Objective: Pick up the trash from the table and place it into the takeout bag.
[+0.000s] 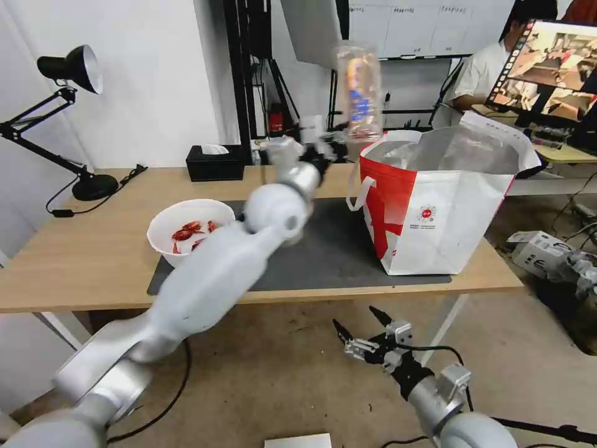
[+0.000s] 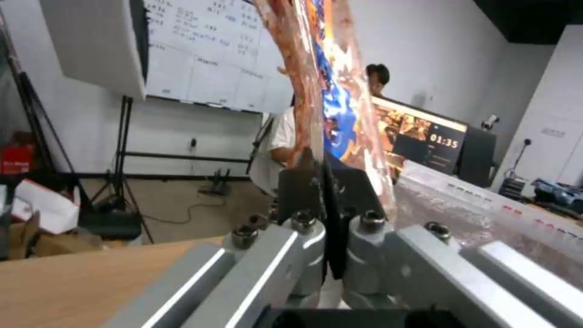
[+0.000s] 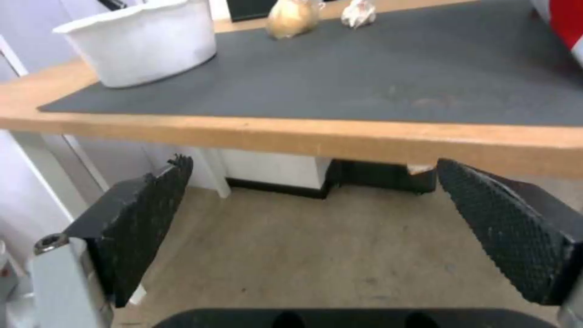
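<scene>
Even, bright indoor light, soft shadows under the table [image 1: 93, 261]. Motion blur smears the left arm and the clear wrapper [image 1: 359, 93] it lifts. Left wrist view soft, wrapper close and unfocused. Monitor [image 1: 550, 68] glows brightly.

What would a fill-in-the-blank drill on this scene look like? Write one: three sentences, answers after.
1. The left gripper is shut on the clear plastic wrapper, held high beside the red-and-white ____.
2. The right gripper is held in front of the table edge with its jaws ____.
3. The white bowl of crayfish shells stands on the dark grey ____.
Answers: takeout bag; open; mat.
</scene>
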`<state>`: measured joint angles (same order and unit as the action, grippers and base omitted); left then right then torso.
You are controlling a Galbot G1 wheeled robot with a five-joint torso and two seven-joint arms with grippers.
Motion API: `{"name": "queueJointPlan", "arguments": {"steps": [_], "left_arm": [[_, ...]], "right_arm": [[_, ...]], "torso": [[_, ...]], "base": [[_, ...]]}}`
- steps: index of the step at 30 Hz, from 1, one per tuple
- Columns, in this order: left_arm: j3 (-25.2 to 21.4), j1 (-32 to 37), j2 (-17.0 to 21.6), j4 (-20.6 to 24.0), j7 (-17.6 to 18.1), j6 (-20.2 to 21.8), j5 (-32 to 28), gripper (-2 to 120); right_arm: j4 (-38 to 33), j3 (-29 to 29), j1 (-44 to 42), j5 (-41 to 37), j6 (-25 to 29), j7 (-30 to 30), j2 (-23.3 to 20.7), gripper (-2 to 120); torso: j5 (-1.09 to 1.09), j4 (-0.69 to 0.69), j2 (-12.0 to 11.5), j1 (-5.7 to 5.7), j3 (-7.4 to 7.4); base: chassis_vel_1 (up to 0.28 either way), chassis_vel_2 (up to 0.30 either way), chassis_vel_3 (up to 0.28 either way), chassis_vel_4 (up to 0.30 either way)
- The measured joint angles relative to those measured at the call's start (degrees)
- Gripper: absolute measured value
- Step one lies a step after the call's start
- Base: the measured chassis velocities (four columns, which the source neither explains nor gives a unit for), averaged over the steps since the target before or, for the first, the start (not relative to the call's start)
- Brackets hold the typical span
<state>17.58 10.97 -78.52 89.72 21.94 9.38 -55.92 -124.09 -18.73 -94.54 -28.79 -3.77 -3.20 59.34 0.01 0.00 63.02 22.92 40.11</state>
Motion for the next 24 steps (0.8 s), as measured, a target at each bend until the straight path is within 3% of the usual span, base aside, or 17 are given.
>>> {"name": "queueJointPlan", "arguments": {"steps": [9, 21, 24], "left_arm": [[4.9, -2.2, -3.0, -3.9, -2.7, 1.0, 6.5, 0], [7.6, -3.7, -2.5, -4.4, -4.6, 1.9, 8.9, 0], [7.9, -3.5, -2.1, -3.9, -4.8, 2.1, 8.8, 11]], "right_arm": [[-0.8, -0.1, -1.8, 1.2, 0.8, -0.6, 0.3, 100], [-1.7, -2.3, -3.2, 2.9, 3.1, -0.6, 0.1, 100], [-1.7, -2.9, -3.7, 5.5, 4.5, -0.5, 0.4, 100]], "torso": [[0.00, 0.00, 0.0, 0.00, 0.00], [-0.01, 0.00, 0.0, 0.00, 0.00], [-0.01, 0.01, 0.0, 0.00, 0.00]], "base": [[0.000, 0.000, 0.000, 0.000], [0.000, 0.000, 0.000, 0.000], [0.000, 0.000, 0.000, 0.000]]}}
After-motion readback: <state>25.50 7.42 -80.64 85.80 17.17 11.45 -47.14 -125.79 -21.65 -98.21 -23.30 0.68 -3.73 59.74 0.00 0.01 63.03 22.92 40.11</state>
